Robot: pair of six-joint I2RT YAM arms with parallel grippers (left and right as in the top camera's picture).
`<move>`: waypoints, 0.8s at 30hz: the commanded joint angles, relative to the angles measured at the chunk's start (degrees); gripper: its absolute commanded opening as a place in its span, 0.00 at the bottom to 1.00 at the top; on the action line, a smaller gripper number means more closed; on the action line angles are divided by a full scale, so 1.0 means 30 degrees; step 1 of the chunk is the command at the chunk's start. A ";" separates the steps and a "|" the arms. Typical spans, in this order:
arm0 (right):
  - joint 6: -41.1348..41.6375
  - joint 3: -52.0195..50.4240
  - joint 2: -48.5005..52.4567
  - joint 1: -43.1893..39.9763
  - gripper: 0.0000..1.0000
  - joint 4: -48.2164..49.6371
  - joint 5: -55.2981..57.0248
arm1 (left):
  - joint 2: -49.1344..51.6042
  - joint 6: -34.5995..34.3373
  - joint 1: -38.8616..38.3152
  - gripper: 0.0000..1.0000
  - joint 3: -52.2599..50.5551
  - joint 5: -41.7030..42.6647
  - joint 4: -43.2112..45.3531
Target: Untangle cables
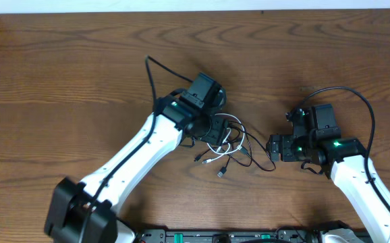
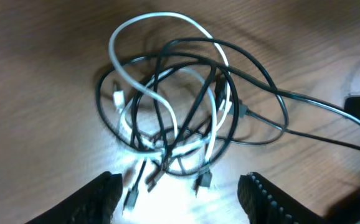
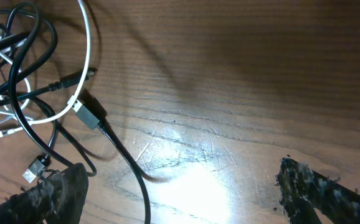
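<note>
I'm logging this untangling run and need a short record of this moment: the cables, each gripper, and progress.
cables: white cable and black cables looped together in one tangle
surface: wooden table
plug ends: several lie loose at the tangle's edge
left gripper: open, over the tangle, holding nothing
right gripper: open, beside the tangle, holding nothing; one black cable lies on the table between its fingers
progress: cables not yet separated
</note>
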 commanded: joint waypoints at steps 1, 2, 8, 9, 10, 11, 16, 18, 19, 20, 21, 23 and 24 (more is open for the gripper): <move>-0.0277 0.0321 -0.0204 -0.0080 0.94 -0.0022 -0.0131 | 0.0998 0.1260 0.0007 0.63 0.0226 0.0750 0.0707; -0.0277 0.0321 -0.0204 -0.0080 0.94 -0.0022 -0.0131 | 0.1195 0.1268 0.0007 0.63 0.0226 0.0954 0.0940; -0.0277 0.0321 -0.0204 -0.0080 0.94 -0.0022 -0.0131 | 0.2623 0.1268 0.0007 0.59 0.0226 0.1734 0.2040; -0.0277 0.0321 -0.0204 -0.0080 0.94 -0.0022 -0.0124 | 0.2827 0.1268 0.0007 0.58 0.0226 0.2018 0.2076; -0.0284 0.0321 -0.0204 -0.0080 0.94 -0.0022 -0.0124 | 0.3082 0.1268 0.0007 0.57 0.0226 0.2441 0.2106; -0.0284 0.0321 -0.0204 -0.0080 0.94 -0.0015 -0.0124 | 0.3271 0.1268 0.0007 0.56 0.0226 0.2783 0.2106; -0.0277 0.0321 -0.0204 -0.0080 0.94 -0.0015 -0.0124 | 0.4167 0.1260 -0.0109 0.37 0.0197 0.3636 0.1996; -0.0284 0.0321 -0.0204 -0.0080 0.94 -0.0015 -0.0124 | 0.4226 0.1260 -0.0117 0.34 0.0189 0.3636 0.1989; -0.0284 0.0321 -0.0204 -0.0080 0.94 -0.0022 -0.0124 | 0.4226 0.1260 -0.0117 0.33 0.0189 0.3636 0.1996; -0.0284 0.0321 -0.0204 -0.0080 0.94 -0.0022 -0.0124 | 0.4218 0.1260 -0.0117 0.33 0.0189 0.3628 0.2004; -0.0284 0.0321 -0.0204 -0.0080 0.94 -0.0022 -0.0124 | 0.4218 0.1260 -0.0117 0.31 0.0189 0.3628 0.2004; -0.0284 0.0321 -0.0204 -0.0080 0.94 -0.0022 -0.0131 | 0.4218 0.1260 -0.0117 0.24 0.0189 0.3628 0.2004; -0.0284 0.0321 -0.0204 -0.0080 0.94 -0.0022 -0.0124 | 0.4211 0.1260 -0.0109 0.08 0.0189 0.3636 0.2004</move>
